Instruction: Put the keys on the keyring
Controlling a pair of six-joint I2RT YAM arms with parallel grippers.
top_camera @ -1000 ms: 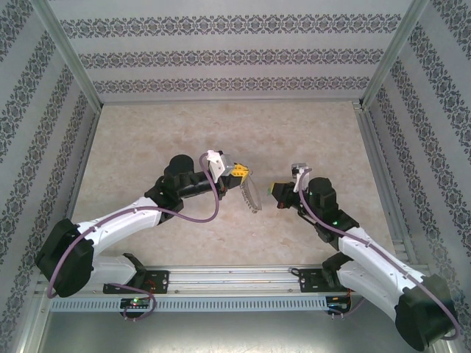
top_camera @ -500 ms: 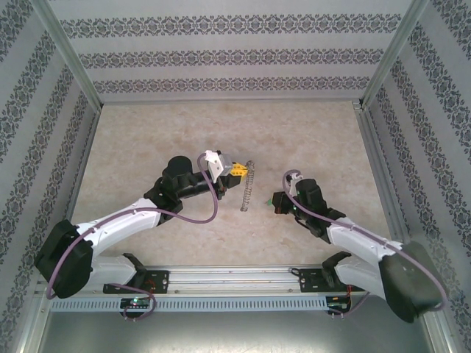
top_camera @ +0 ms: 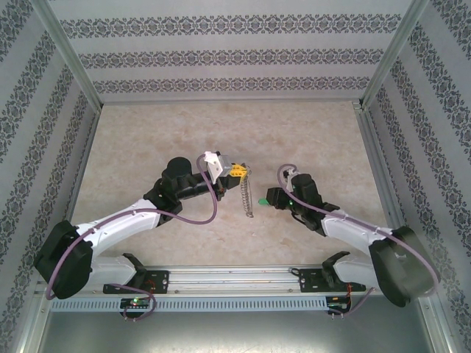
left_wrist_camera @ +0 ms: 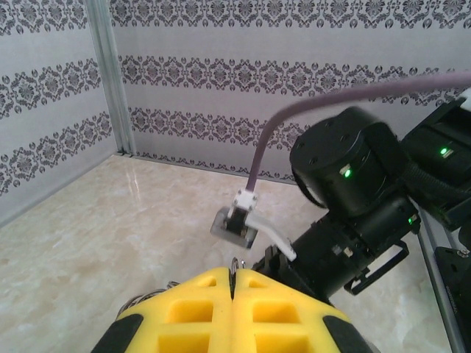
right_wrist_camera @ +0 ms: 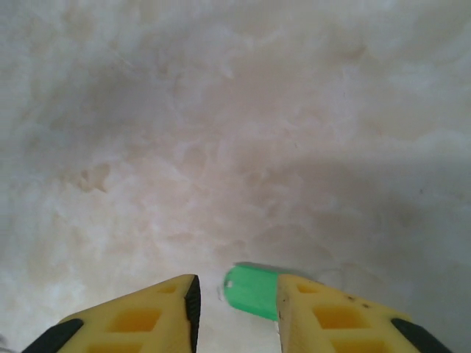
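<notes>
My left gripper (top_camera: 237, 170) is shut on the keyring (top_camera: 246, 195), a grey wire ring fringed with small loops. The ring hangs edge-on below the fingers, over the table. In the left wrist view the yellow fingers (left_wrist_camera: 199, 309) are pressed together, and the ring's wire (left_wrist_camera: 236, 260) pokes out at their tips. My right gripper (top_camera: 268, 198) is just right of the ring and low over the table. In the right wrist view it (right_wrist_camera: 234, 294) is open. The green-headed key (right_wrist_camera: 252, 291) lies against the right finger's inner face, with a gap to the left finger. Its blade is hidden.
The marble-look table (top_camera: 221, 132) is enclosed by patterned walls with metal posts (top_camera: 70, 55) at the corners. The right arm's black wrist (left_wrist_camera: 353, 184) stands close in front of the left gripper. The arm bases sit on the rail (top_camera: 221, 279) at the near edge.
The right gripper has opened off the green key and moved down, towards the table. The ring has swung from tilted and face-on to hanging edge-on. The left gripper has stayed shut.
</notes>
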